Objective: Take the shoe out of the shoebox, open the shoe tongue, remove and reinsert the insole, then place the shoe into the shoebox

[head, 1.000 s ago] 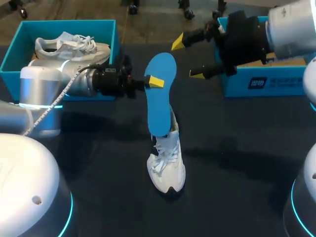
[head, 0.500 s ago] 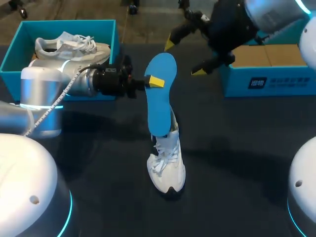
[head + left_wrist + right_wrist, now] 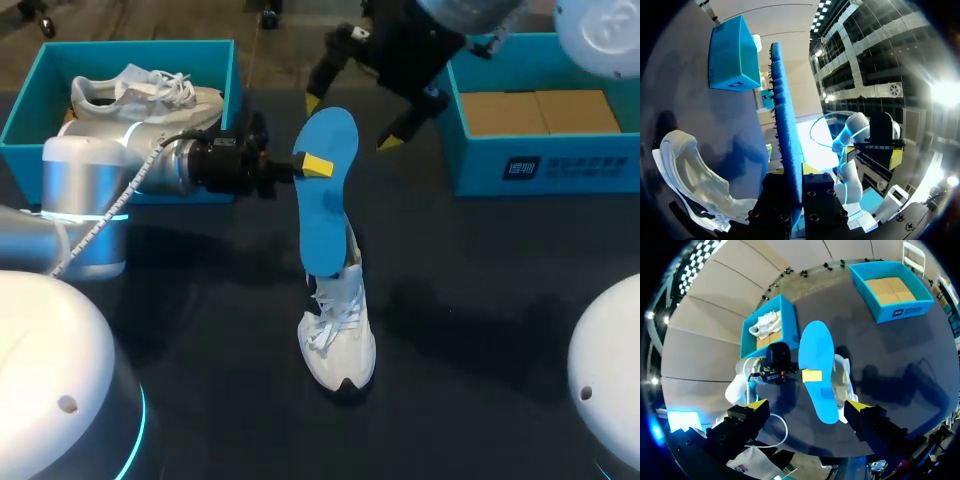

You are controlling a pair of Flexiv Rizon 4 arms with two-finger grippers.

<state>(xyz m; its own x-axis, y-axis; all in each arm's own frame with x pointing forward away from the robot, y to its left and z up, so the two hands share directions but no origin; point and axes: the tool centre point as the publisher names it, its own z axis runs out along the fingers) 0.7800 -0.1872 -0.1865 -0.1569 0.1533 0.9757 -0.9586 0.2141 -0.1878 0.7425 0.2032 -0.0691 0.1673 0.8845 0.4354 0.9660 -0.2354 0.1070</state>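
1 flat, oval blue insole [image 3: 325,205] clamped in left gripper [image 3: 311,166]; right gripper [image 3: 350,122] splayed wide

- Left arm [image 3: 100,185]: enters from the left edge, forearm level across the mid-left of the frame.
- Left gripper [image 3: 312,166]: upper centre, fingers clamped from both sides on the blue insole [image 3: 325,210].
- Right arm [image 3: 455,15]: enters from the upper right.
- Right gripper [image 3: 351,121]: top centre, yellow fingertips [image 3: 312,101] spread wide.

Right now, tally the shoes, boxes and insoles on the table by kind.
White sneakers: 2
Blue shoeboxes: 2
Blue insole: 1
Total: 5
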